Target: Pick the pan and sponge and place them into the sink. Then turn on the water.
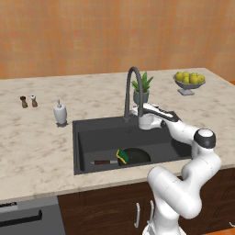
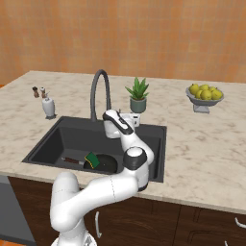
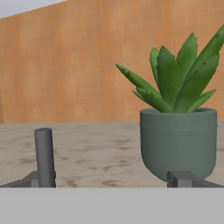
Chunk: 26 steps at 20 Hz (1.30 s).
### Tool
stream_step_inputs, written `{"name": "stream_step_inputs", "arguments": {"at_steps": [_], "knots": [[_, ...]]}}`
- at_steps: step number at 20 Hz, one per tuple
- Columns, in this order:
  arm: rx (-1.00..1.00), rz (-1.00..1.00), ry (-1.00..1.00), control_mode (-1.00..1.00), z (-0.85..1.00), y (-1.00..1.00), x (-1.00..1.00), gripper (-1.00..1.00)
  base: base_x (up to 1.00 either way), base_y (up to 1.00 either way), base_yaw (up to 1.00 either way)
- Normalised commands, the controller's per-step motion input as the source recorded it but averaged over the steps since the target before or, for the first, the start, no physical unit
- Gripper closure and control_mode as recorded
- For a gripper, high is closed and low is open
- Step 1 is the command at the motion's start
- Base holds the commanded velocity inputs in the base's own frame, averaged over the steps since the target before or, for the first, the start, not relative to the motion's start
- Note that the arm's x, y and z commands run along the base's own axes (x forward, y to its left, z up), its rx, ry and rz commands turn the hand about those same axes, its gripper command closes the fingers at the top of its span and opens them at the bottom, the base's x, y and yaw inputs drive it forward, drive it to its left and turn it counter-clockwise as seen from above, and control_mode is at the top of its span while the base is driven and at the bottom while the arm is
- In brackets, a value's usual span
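With pan (image 1: 136,156) and sponge (image 1: 122,156) lying in the sink (image 1: 87,131), the gripper (image 3: 111,183), fingers spread and empty, is hovering just to the right of the faucet (image 1: 130,92), likely needing to push its handle.

An orange tiled wall (image 1: 92,32) rises behind the beige marble counter (image 1: 32,133); dark wood cabinets (image 2: 192,221) sit below it.
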Motion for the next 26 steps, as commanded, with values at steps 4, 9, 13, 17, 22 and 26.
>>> {"name": "stream_step_inputs", "arguments": {"at_steps": [4, 9, 13, 17, 22, 26], "knots": [[0.00, 0.00, 0.00, -1.00, 0.00, -0.97, 0.00, -1.00, 0.00, 0.00, 0.00], [0.01, 0.00, 0.00, -1.00, 0.00, -1.00, 0.00, -1.00, 0.00, 0.00, 0.00], [0.02, 0.00, 0.00, -1.00, 0.00, -1.00, 0.07, -1.00, 0.00, 0.00, 0.00], [0.05, 0.00, 0.00, -1.00, 0.00, -1.00, 0.14, -1.00, 0.00, 0.00, 0.00], [0.04, 0.00, 0.03, -1.00, 0.00, -1.00, 0.18, -1.00, 0.00, 0.00, 0.00], [0.05, 0.00, 0.04, -1.00, 0.00, -1.00, 0.20, -1.00, 0.00, 0.00, 0.00]]}}
